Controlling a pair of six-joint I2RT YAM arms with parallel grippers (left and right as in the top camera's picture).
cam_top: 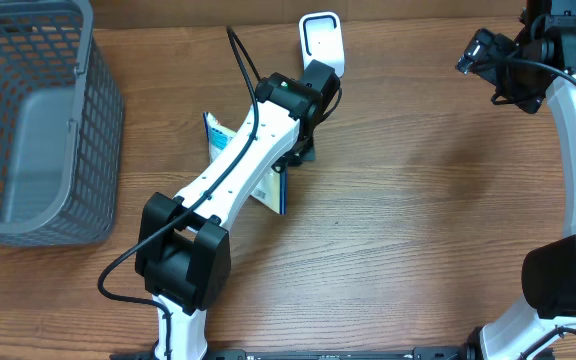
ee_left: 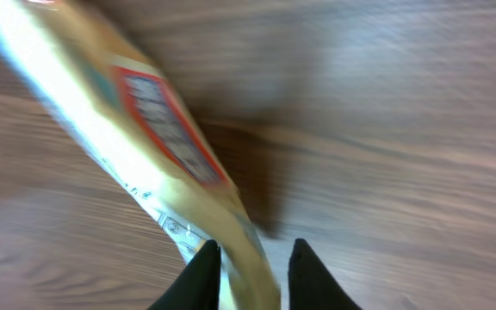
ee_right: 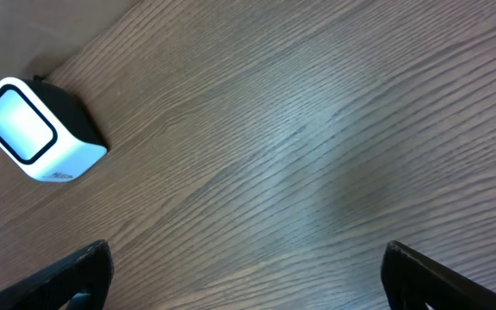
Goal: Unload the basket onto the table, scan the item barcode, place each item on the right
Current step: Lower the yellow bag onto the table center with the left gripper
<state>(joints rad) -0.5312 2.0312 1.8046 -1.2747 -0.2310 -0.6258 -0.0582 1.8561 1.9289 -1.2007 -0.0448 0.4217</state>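
Yellow and blurred in the left wrist view, the packet (ee_left: 145, 129) hangs slantwise with its lower edge between the left gripper's (ee_left: 252, 250) fingers (ee_left: 201, 275). They stand only narrowly apart. I cannot tell from the blur whether they are pinching it or have let go.

From overhead the packet sits under the left arm, about midway along the table (cam_top: 398, 220) and a little in from the far edge. It is just in front of the scanner (cam_top: 323, 40), which stands at that edge with its window up. The basket (cam_top: 98, 120) is over at the left edge. The right gripper (ee_right: 246, 258) hovers near the far right corner, spread wide with nothing in it, looking down at bare wood and the scanner.

What worries me is the grip. With so thin an edge and the fingers barely apart, the packet could slide out and drop flat, perhaps barcode down. The arm covers most of it, so I cannot see where the barcode is. If the printed face is turned away from the window, no read will come. The wrist is also very near the scanner, and a careless swing could knock it off the far edge.
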